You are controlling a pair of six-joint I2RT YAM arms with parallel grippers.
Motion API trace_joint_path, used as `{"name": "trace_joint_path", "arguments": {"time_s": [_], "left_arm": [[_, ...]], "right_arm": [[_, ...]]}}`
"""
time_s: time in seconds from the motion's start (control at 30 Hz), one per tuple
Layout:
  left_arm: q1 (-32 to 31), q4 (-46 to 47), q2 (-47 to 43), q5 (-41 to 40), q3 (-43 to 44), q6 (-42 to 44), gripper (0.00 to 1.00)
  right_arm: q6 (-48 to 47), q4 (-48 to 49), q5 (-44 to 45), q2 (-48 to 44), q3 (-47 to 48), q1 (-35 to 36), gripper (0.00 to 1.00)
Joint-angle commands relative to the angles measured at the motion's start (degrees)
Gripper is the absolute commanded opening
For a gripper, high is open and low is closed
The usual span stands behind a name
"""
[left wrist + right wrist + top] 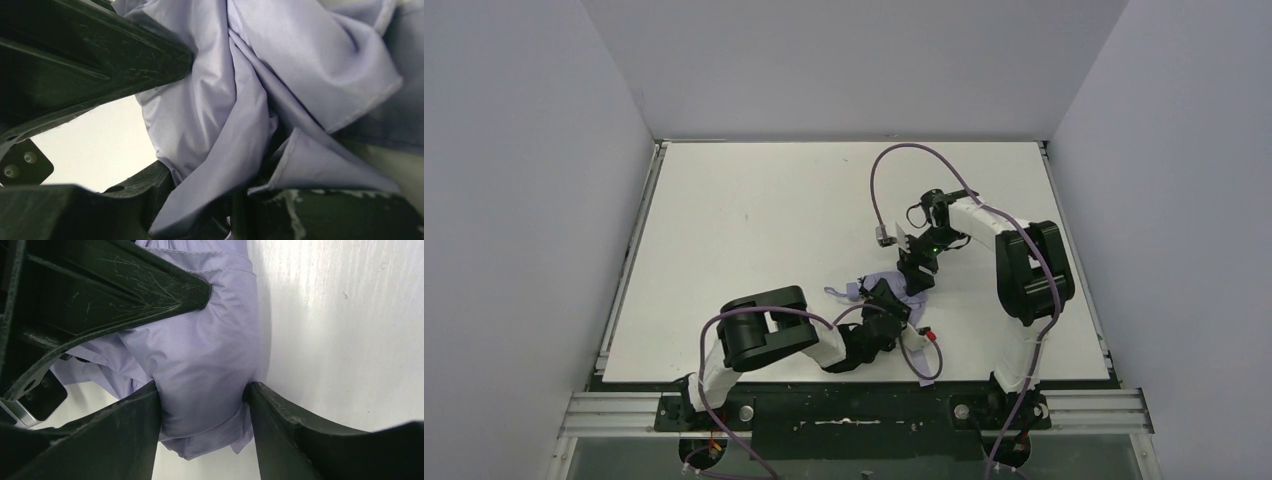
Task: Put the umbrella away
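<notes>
The umbrella is a crumpled bundle of pale lavender fabric lying on the white table, front centre. My left gripper comes at it from the near side. In the left wrist view the fabric fills the frame, and a fold runs down between the nearly closed fingers of the left gripper. My right gripper comes from the far right. In the right wrist view its fingers press both sides of the rolled fabric bundle. The shaft is hidden, but the handle with its loop shows at the bundle's left end.
Purple cables loop off both arms, one arching over the table's middle, one near the front edge. A small red-tipped piece lies by the left wrist. Grey walls stand on three sides.
</notes>
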Motion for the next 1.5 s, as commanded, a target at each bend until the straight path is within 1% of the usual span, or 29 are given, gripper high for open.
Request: {"name": "trace_joint_path", "arguments": {"time_s": [0.0, 0.07, 0.17, 0.2, 0.23, 0.27, 0.3, 0.33, 0.4, 0.47, 0.6, 0.7, 0.87, 0.93, 1.0, 1.07, 1.13, 1.2, 1.3, 1.37, 1.47], "left_arm": [[-0.92, -9.8, 0.6, 8.43, -2.96, -0.6, 0.0], [-0.9, -9.54, -0.1, 8.16, -3.15, -1.21, 0.0], [-0.81, -9.19, -2.17, 7.1, -3.48, -2.48, 0.0], [-0.74, -8.6, -3.24, 6.73, -3.8, -2.87, 0.01], [-0.66, -8.33, -4.36, 6.46, -4.19, -3.32, 0.1], [-0.64, -8.37, -5.73, 6.02, -4.57, -3.85, 0.21], [-0.64, -8.33, -7.15, 5.6, -5.12, -4.49, 0.31], [-0.64, -8.56, -8.91, 5.35, -5.52, -5.47, 0.37], [-0.78, -10.37, -12.85, 5.18, -6.68, -7.86, 0.46], [-1.15, -13.53, -17.08, 5.08, -7.45, -10.59, 0.52], [-2.13, -20.13, -26.07, 4.41, -9.12, -15.38, 0.59], [-2.77, -23.94, -33.72, 1.7, -10.81, -19.11, 0.61], [-1.67, -37.9, -50.42, 3.16, -11.58, -31.77, 0.61], [0.3, -42.66, -57.99, 4.61, -11.6, -36.13, 0.6], [2.99, -47.26, -63.84, 7.37, -11.73, -39.86, 0.6], [6.83, -51.27, -68.85, 11.53, -11.7, -43.41, 0.6], [11.61, -53.04, -73.23, 16.32, -11.79, -46.79, 0.6], [16.58, -54.24, -76.23, 22.37, -11.83, -49.36, 0.6], [23.92, -55.05, -77.69, 31.25, -11.37, -53.12, 0.6], [28.17, -54.33, -77.14, 36.31, -11.19, -55.32, 0.6], [32.31, -52.41, -74.41, 42.58, -10.94, -57.65, 0.6]], "right_arm": [[2.76, 2.97, 5.63, 3.43, 0.57, 0.83, 0.51], [3.19, 2.83, 8.03, 4.39, 0.54, 0.81, 0.42], [3.77, 2.61, 10.77, 5.0, 0.55, 0.61, 0.33], [3.95, 2.7, 11.03, 4.97, 0.55, 0.53, 0.3], [4.19, 3.1, 11.15, 4.88, 0.6, 0.39, 0.27], [4.71, 3.54, 11.02, 4.76, 0.77, 0.27, 0.23], [5.05, 3.99, 10.92, 4.56, 0.86, 0.22, 0.22], [5.31, 4.58, 10.83, 4.4, 0.89, 0.23, 0.2], [6.07, 5.95, 10.59, 4.07, 0.8, 0.31, 0.16], [7.07, 7.08, 10.53, 4.02, 0.81, 0.53, 0.13], [10.01, 9.19, 10.39, 3.31, 0.25, 1.05, 0.11], [13.19, 13.14, 10.76, 1.04, -1.94, 1.52, 0.1], [19.42, 24.58, 13.31, -3.03, -6.89, 3.27, 0.09], [21.84, 28.38, 14.51, -4.59, -9.11, 4.08, 0.09], [22.19, 31.18, 15.83, -6.17, -11.86, 5.41, 0.09], [20.75, 33.17, 17.92, -8.01, -14.45, 7.31, 0.09], [19.36, 35.62, 20.44, -9.83, -17.03, 8.98, 0.09], [18.15, 38.72, 22.39, -11.71, -20.05, 10.25, 0.09], [14.64, 44.13, 25.17, -14.6, -25.65, 12.53, 0.1], [12.34, 48.16, 27.32, -16.64, -29.63, 14.09, 0.1], [12.59, 54.71, 30.06, -18.99, -34.78, 15.69, 0.09]]}}
